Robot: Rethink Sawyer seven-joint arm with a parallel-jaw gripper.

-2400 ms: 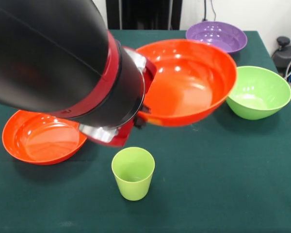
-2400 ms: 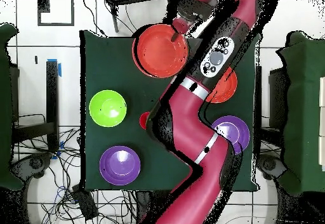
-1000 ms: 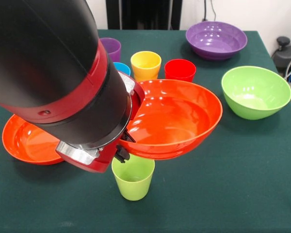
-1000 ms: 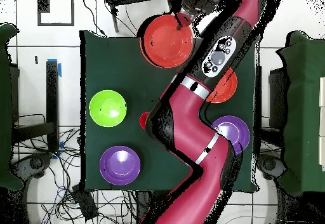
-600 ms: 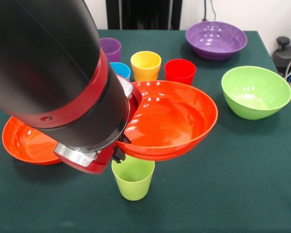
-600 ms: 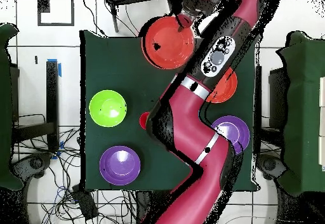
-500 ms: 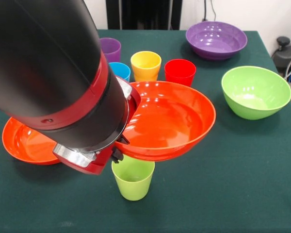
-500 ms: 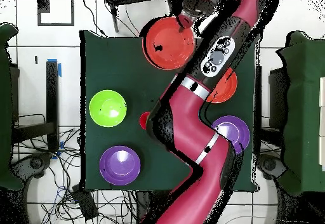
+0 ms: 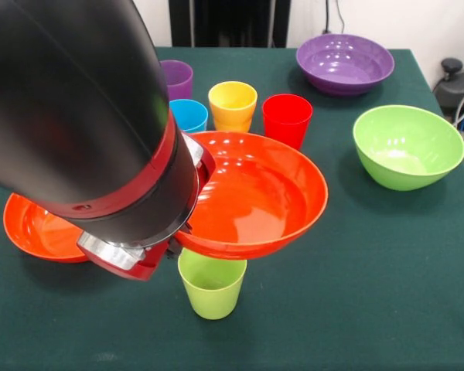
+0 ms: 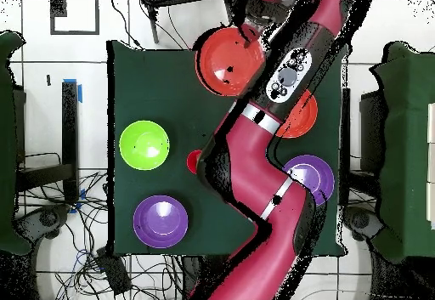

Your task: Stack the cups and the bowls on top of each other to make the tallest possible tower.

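Orange bowl [image 9: 251, 197] hangs low over the light green cup [image 9: 212, 283], its centre off toward 1 o'clock from the cup mouth; claw [image 9: 178, 239] at the bowl's 9 o'clock rim, apparently clamped on it though fingers hidden, cannot tell.

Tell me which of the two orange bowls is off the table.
The orange bowl beside the arm, over the light green cup. The other orange bowl sits flat on the green tablecloth, partly hidden behind the arm.
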